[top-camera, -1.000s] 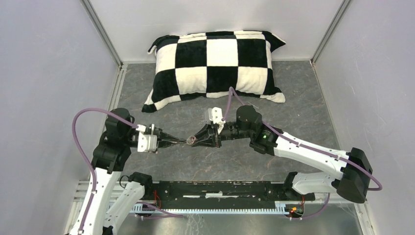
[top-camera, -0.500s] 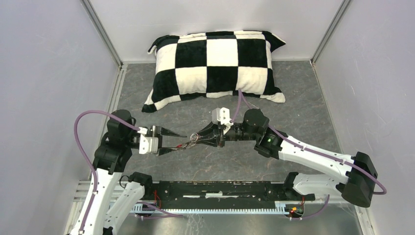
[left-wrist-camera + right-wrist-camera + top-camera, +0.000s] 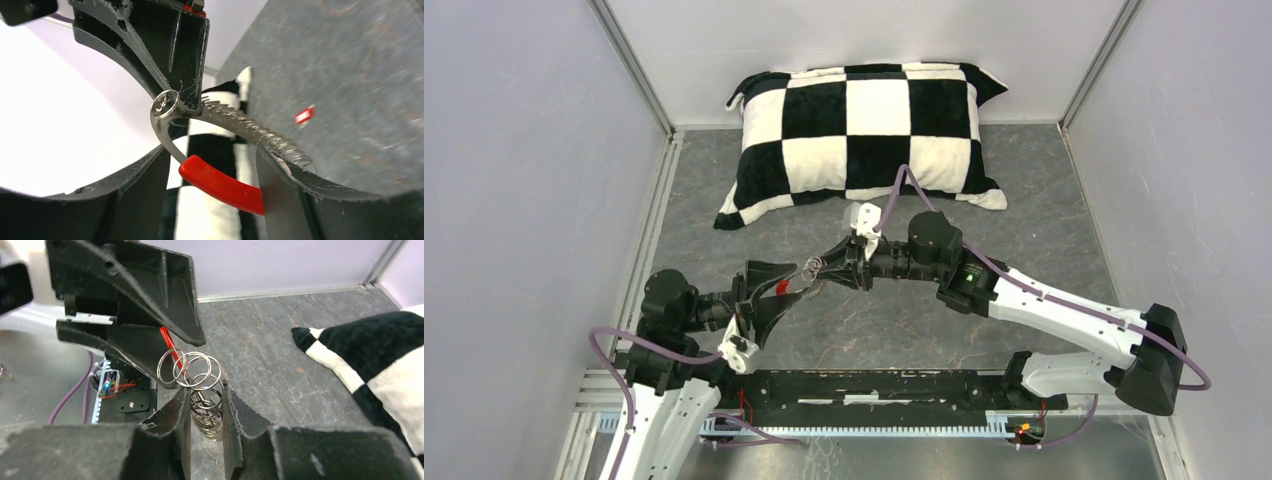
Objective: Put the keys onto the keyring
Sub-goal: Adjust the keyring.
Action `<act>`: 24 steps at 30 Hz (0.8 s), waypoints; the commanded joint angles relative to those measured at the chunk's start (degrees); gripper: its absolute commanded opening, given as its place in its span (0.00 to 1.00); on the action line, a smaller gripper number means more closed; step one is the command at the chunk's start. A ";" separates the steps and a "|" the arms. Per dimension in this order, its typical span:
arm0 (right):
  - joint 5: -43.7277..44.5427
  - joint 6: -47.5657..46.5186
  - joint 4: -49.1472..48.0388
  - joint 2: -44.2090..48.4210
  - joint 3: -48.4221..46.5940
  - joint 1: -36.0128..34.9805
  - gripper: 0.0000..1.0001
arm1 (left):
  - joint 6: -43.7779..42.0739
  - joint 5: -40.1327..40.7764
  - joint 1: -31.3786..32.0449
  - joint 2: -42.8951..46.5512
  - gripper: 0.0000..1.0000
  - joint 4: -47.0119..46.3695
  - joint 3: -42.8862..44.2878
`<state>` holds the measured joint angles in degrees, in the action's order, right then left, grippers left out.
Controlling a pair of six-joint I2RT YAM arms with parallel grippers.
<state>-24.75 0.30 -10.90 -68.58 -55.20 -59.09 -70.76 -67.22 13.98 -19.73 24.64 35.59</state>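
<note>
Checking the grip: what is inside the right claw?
The keyring: its silvery coil is pinched in the right claw, loops sticking out past the tips. Nothing else shows there; the fingers cover the coil's sides.

Red fleck [image 3: 304, 116] on the table [image 3: 360, 60] is blurring out (key or not, can't tell). Right gripper [image 3: 205, 392] is covering the keyring [image 3: 192, 371] lower coils. Its red section's end is hiding behind a left gripper [image 3: 212, 162] finger.

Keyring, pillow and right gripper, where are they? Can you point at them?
keyring [image 3: 220, 184], left wrist view, on its red section.
pillow [image 3: 876, 108], top view, on a white middle square.
right gripper [image 3: 205, 399], right wrist view, midway between its fingertips.
</note>
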 commanded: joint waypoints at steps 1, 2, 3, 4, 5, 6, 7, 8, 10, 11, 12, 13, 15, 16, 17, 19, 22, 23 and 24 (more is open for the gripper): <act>9.01 4.01 6.77 -2.47 -6.83 -0.76 0.00 | -9.47 5.70 0.00 1.98 0.70 -15.77 -2.59; 9.70 5.25 7.75 -3.26 -7.80 -0.81 0.00 | -11.76 5.67 0.00 2.47 0.69 -15.96 -3.07; 10.64 6.37 9.20 -3.93 -8.82 -0.85 0.00 | -13.21 5.45 0.00 3.07 0.69 -16.44 -3.73; 11.30 7.18 10.48 -4.78 -9.99 -0.97 0.00 | -14.07 5.30 0.00 3.65 0.69 -17.07 -4.42; 11.81 7.83 10.76 -5.33 -10.83 -1.17 0.00 | -14.29 5.31 0.00 4.25 0.68 -18.19 -5.20; 12.40 8.15 12.38 -5.79 -11.36 -1.44 0.00 | -14.26 5.59 -0.02 4.72 0.69 -19.72 -5.83; 13.10 8.19 12.95 -6.02 -11.90 -1.89 0.00 | -14.31 6.03 -0.01 5.04 0.69 -21.18 -6.35; 13.61 8.18 13.09 -6.22 -11.97 -2.22 0.00 | -14.22 6.32 0.00 5.29 0.69 -22.16 -6.59; 14.66 9.06 12.76 -6.34 -11.95 -2.68 0.00 | -14.93 6.40 0.00 5.25 0.69 -20.76 -6.24; 14.82 9.32 12.74 -6.52 -12.08 -2.85 0.00 | -15.90 6.21 0.00 5.24 0.69 -19.69 -6.16; 14.99 9.56 12.80 -6.73 -12.43 -3.09 0.00 | -17.17 5.84 0.00 5.29 0.69 -18.82 -6.34; 15.01 9.63 12.86 -6.91 -12.66 -3.26 0.00 | -18.43 5.58 0.00 5.31 0.68 -18.36 -6.68; 15.05 9.94 12.81 -7.22 -12.97 -3.49 0.00 | -20.82 5.14 0.00 5.22 0.68 -16.52 -6.88; 15.05 10.07 12.83 -7.31 -13.14 -3.63 0.00 | -22.80 5.11 0.00 4.96 0.67 -14.93 -6.88; 15.06 10.15 12.83 -7.36 -13.27 -3.72 0.00 | -25.11 5.16 0.00 4.72 0.67 -12.75 -6.53; 15.25 10.25 13.07 -7.45 -13.50 -3.78 0.00 | -30.32 5.38 0.00 3.89 0.67 -7.50 -5.61; 15.25 10.63 13.10 -7.46 -13.57 -3.79 0.00 | -37.28 5.92 0.00 3.17 0.66 -2.21 -4.95; 15.18 10.77 12.99 -7.60 -13.65 -3.84 0.00 | -38.01 5.89 0.00 3.46 0.66 -2.46 -5.30; 14.94 11.03 13.04 -7.67 -13.65 -3.84 0.00 | -38.48 5.77 0.00 3.73 0.66 -3.15 -5.84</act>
<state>-10.31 9.85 4.45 -75.99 -65.56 -62.63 -98.67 -61.41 13.98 -15.79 17.32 29.30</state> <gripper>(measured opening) 0.255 0.664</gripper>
